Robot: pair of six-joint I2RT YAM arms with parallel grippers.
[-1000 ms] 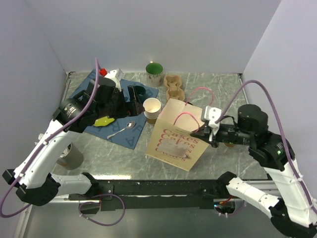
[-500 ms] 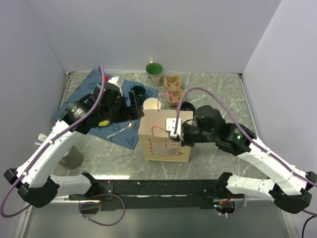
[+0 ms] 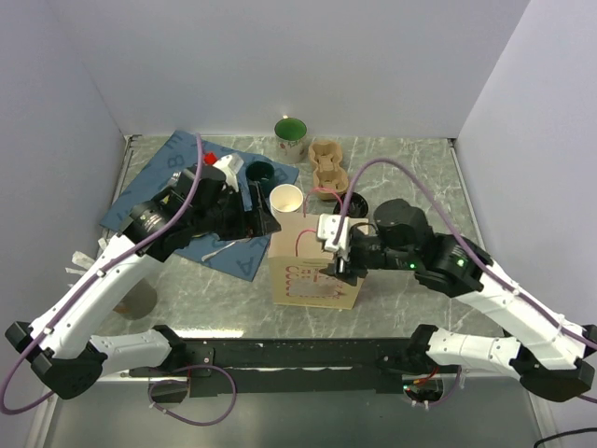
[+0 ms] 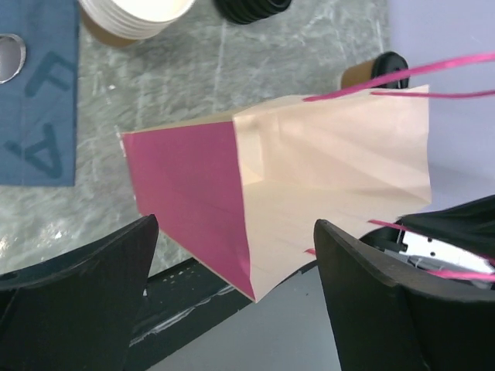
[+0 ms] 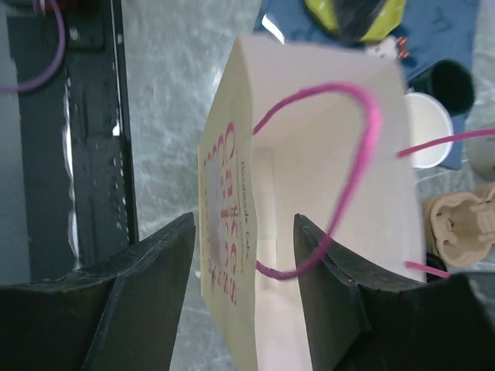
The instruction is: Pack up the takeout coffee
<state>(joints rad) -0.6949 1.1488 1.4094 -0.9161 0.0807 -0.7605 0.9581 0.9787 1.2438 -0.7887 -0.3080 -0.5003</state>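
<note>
One bag [image 3: 311,271], one takeout coffee [image 3: 355,203]

Overhead view down onto the table [image 3: 410,168], both wrist views close, seemingly tilted downward, all sharing the paper bag [image 3: 298,280].

The paper bag [image 3: 312,271] is matt cream paper with pink cord handles [image 5: 340,91]. Behind it, the takeout coffee [image 3: 353,203] has a black plastic lid and the cup carrier [image 3: 327,166] is rough moulded pulp. Beneath it, the tabletop [image 3: 410,168] looks like polished stone.
</note>
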